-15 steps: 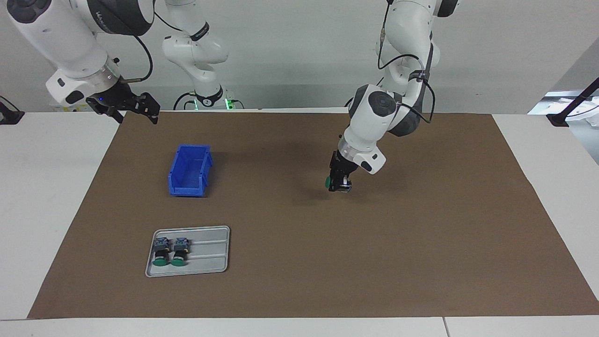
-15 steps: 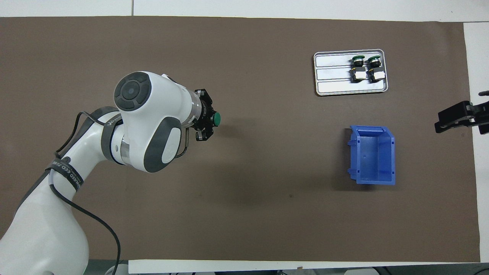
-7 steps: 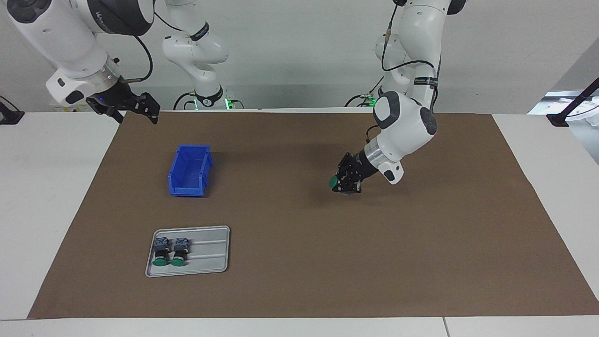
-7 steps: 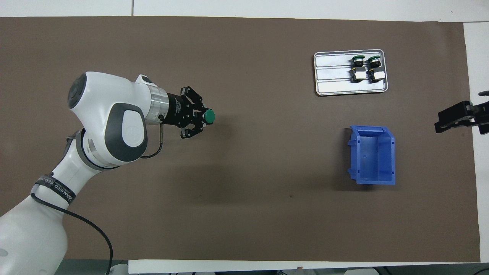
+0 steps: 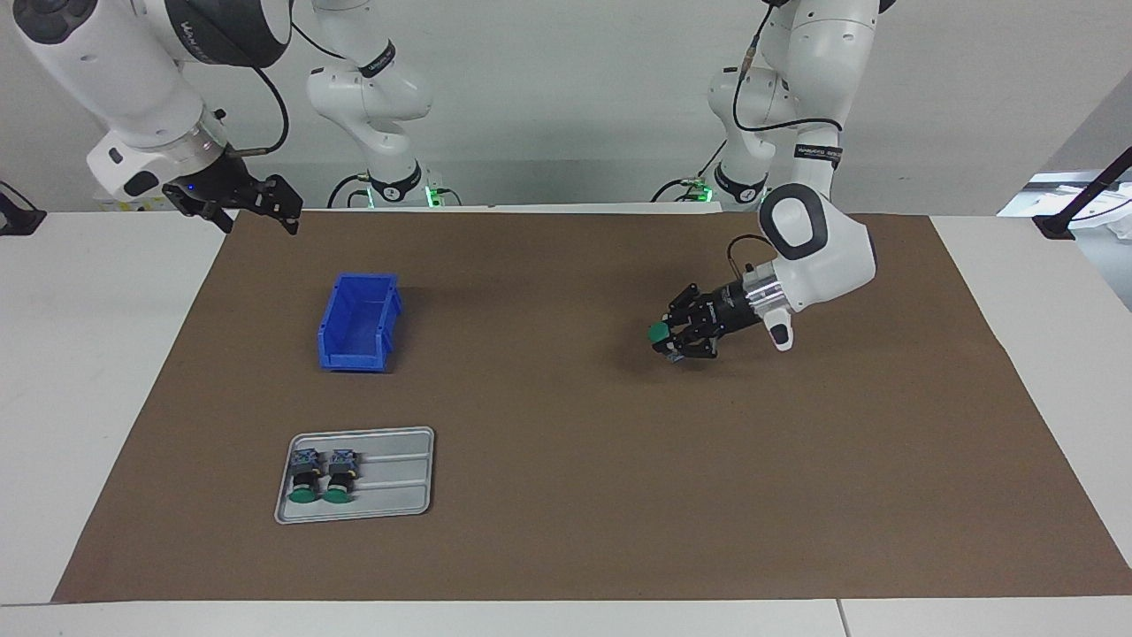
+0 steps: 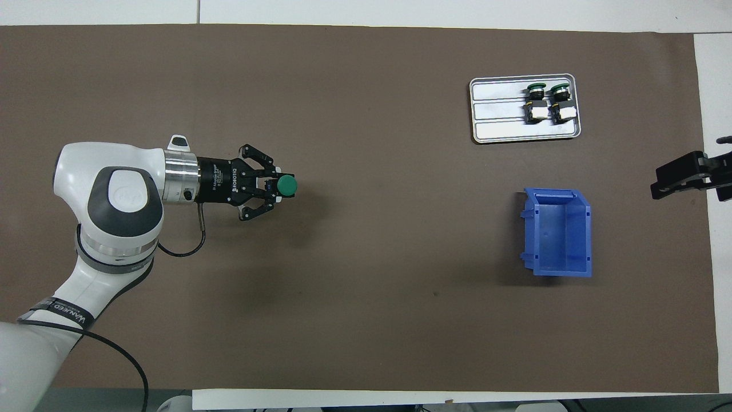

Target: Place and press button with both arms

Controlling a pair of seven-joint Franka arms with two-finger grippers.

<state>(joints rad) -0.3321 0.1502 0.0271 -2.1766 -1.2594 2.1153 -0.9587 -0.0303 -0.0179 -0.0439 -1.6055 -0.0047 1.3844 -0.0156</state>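
Observation:
A button with a round green cap (image 5: pixel 657 333) (image 6: pixel 286 185) sits in my left gripper (image 5: pixel 672 338) (image 6: pixel 275 186), which is shut on its body. The gripper slants about halfway between straight down and level, low over the brown mat near its middle, and the cap points toward the right arm's end of the table. The button does not touch the mat. Two more buttons (image 5: pixel 305 473) (image 6: pixel 536 103) lie side by side in a grey tray (image 5: pixel 398 482) (image 6: pixel 497 117). My right gripper (image 5: pixel 285 205) (image 6: pixel 663 184) waits open and empty in the air over the mat's edge at the right arm's end.
A blue bin (image 5: pixel 354 360) (image 6: pixel 529 232), open at the top, stands on the mat between the tray and the robots. The brown mat (image 5: pixel 566 495) covers most of the white table.
My left arm's wrist swung from pointing nearly down to a slant about halfway to level, and the held button shifted a little toward the left arm's end. The right arm has not moved.

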